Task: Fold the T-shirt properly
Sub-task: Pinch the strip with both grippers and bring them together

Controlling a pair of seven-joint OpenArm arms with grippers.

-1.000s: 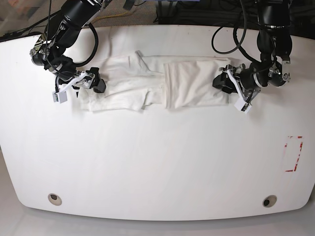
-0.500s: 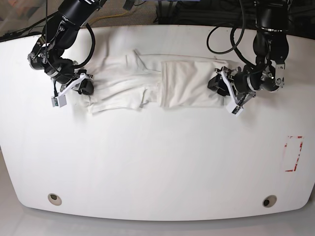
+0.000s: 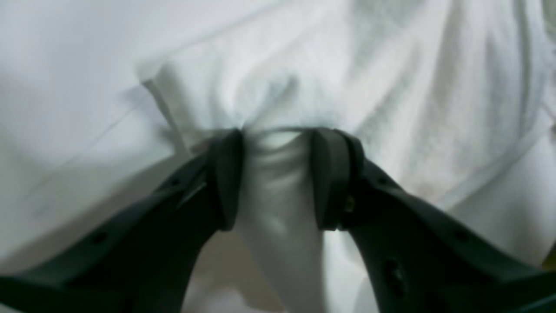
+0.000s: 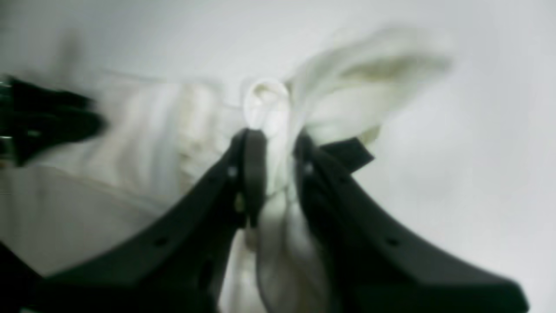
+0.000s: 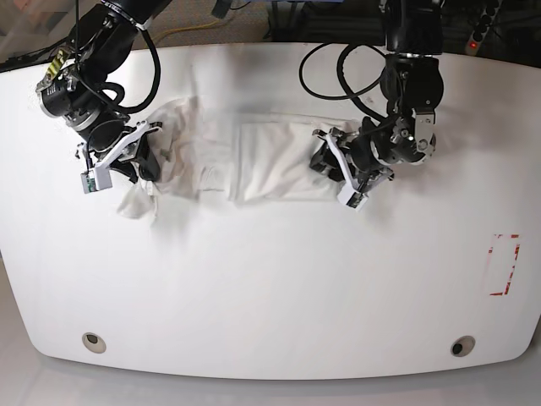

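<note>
Overhead, the T-shirt (image 5: 254, 156) lies bunched across the far half of the white bench (image 5: 270, 288), an arm at each end. The wrist views show the grips: the left gripper (image 3: 276, 174) fingers pinch a fold of cloth, and the right gripper (image 4: 273, 174) fingers clamp a lifted wad.

The T-shirt (image 5: 254, 156) lies on the table (image 5: 270, 279) toward its far edge, between both arms.
</note>
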